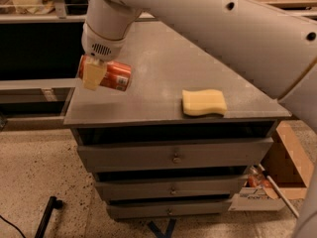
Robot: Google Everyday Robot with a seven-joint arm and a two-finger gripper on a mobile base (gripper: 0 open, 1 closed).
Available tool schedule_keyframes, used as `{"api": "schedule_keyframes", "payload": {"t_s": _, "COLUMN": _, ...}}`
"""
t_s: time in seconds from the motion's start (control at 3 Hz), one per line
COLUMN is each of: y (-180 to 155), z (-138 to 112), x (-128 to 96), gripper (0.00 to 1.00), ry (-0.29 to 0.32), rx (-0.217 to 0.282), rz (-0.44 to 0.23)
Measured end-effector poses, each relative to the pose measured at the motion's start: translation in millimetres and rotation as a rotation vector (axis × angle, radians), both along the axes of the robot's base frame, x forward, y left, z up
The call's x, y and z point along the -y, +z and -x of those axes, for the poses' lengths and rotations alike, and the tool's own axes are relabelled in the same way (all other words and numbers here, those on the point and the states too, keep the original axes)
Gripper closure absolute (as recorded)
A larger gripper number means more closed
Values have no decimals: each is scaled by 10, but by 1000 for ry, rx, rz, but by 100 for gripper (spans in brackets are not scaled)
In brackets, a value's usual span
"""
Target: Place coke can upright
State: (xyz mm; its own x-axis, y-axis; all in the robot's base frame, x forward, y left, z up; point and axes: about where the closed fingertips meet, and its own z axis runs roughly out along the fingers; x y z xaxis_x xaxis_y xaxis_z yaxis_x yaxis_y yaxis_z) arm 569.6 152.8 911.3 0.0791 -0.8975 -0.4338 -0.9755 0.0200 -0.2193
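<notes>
The coke can [113, 76] is red with a silver end and lies horizontal, held just above the left part of the grey cabinet top [163, 78]. My gripper [94, 74] comes down from the white arm at the upper left and is shut on the can. One yellowish finger [92, 76] shows across the can's front; the other is hidden behind it.
A yellow sponge [203, 102] lies near the cabinet's front right edge. The cabinet has three drawers [174, 155] below. My large white arm fills the upper right. A cardboard box [282, 167] sits on the floor at right. A black leg [47, 217] stands at lower left.
</notes>
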Motion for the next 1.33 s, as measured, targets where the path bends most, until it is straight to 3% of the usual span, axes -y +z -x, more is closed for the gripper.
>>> {"api": "schedule_keyframes", "payload": {"t_s": 0.33, "y": 94, "z": -107, "x": 114, "gripper": 100, "ry": 17, "rx": 24, "rz": -124}}
{"api": "schedule_keyframes", "payload": {"t_s": 0.67, "y": 148, "z": -260, "x": 284, "gripper": 100, "ry": 41, "rx": 9, "rz": -287}}
{"api": "schedule_keyframes", "payload": {"t_s": 1.33, "y": 158, "z": -307, "x": 352, "gripper": 100, "ry": 26, "rx": -4, "rz": -318}}
